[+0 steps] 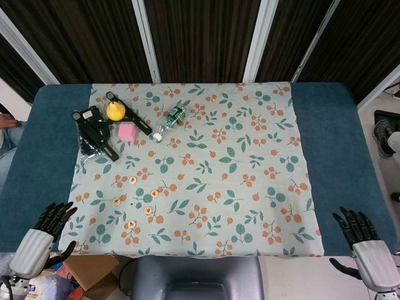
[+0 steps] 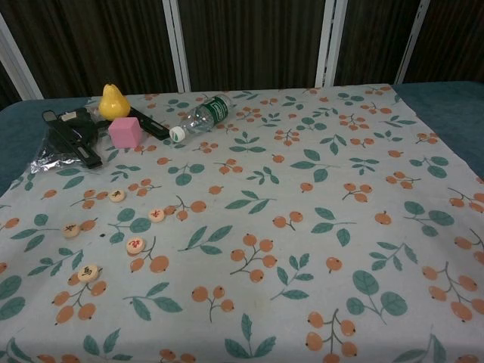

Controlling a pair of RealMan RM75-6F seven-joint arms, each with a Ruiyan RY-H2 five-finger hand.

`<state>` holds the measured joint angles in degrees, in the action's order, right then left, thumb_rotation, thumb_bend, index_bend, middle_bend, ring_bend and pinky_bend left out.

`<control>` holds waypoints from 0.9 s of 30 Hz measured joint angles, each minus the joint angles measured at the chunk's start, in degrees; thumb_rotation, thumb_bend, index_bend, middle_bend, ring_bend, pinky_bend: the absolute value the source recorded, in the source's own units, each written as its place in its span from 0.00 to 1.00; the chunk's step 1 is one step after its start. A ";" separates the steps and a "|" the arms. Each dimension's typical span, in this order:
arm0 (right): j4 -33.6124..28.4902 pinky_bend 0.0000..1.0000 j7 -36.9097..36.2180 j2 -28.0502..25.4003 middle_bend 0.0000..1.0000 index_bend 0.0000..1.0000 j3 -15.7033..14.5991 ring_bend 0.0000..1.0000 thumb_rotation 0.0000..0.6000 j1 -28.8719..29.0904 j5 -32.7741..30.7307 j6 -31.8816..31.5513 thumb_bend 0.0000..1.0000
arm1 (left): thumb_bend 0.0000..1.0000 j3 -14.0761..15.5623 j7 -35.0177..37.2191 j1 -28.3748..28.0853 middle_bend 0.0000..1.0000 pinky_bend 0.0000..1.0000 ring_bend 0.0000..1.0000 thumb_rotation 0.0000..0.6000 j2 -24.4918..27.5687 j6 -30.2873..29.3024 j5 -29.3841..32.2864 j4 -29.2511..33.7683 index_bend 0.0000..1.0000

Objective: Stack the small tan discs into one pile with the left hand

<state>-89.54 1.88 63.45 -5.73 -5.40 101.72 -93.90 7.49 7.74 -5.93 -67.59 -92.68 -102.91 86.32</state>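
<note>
While both hands (image 1: 44,234) (image 1: 365,240) rest empty, fingers spread, at near counter (image 1: 337,144) corners, tan discs (image 2: 134,243) lie scattered apart at 8 o'clock on cloth (image 1: 250,156).

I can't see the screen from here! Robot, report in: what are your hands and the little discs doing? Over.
Left hand open, off the cloth. Right hand open, idle. Five tan discs scattered flat, none stacked. Nothing between left hand and discs.

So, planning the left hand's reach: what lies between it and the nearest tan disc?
Only bare floral cloth lies between the left hand and the nearest tan disc, as the head view shows.
</note>
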 measured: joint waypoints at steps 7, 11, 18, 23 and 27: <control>-0.22 0.00 -0.29 -0.06 0.00 0.00 0.06 0.00 1.00 0.26 -0.15 0.33 0.10 | 0.40 -0.44 0.51 -0.77 0.96 1.00 0.95 1.00 -4.27 2.22 -0.14 -0.88 0.24; -0.27 0.00 -0.52 -0.16 0.00 0.00 0.10 0.00 1.00 0.40 -0.28 0.50 0.10 | 0.40 -1.12 4.13 -1.49 1.00 1.00 1.00 1.00 -11.11 3.40 0.72 -3.37 0.32; -0.40 0.00 -0.56 -0.27 0.00 0.00 0.20 0.00 1.00 0.63 -0.56 0.87 0.10 | 0.40 -2.60 0.47 -4.00 1.00 1.00 1.00 1.00 -18.65 12.12 4.94 -5.67 0.31; -0.32 0.00 -0.70 -0.33 0.00 0.00 0.20 0.00 1.00 0.69 -0.62 0.89 0.10 | 0.40 -4.94 -3.74 -5.49 1.00 1.00 1.00 1.00 -23.58 16.05 9.42 -7.65 0.32; -0.32 0.00 -0.84 -0.37 0.00 0.00 0.21 0.00 1.00 0.69 -0.60 0.78 0.10 | 0.40 -6.07 -5.20 -6.51 1.00 1.00 1.00 1.00 -25.95 18.56 11.95 -9.65 0.32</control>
<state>-89.86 1.04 63.08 -5.53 -4.71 101.12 -93.12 1.41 2.54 -12.43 -93.54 -74.12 -90.96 76.67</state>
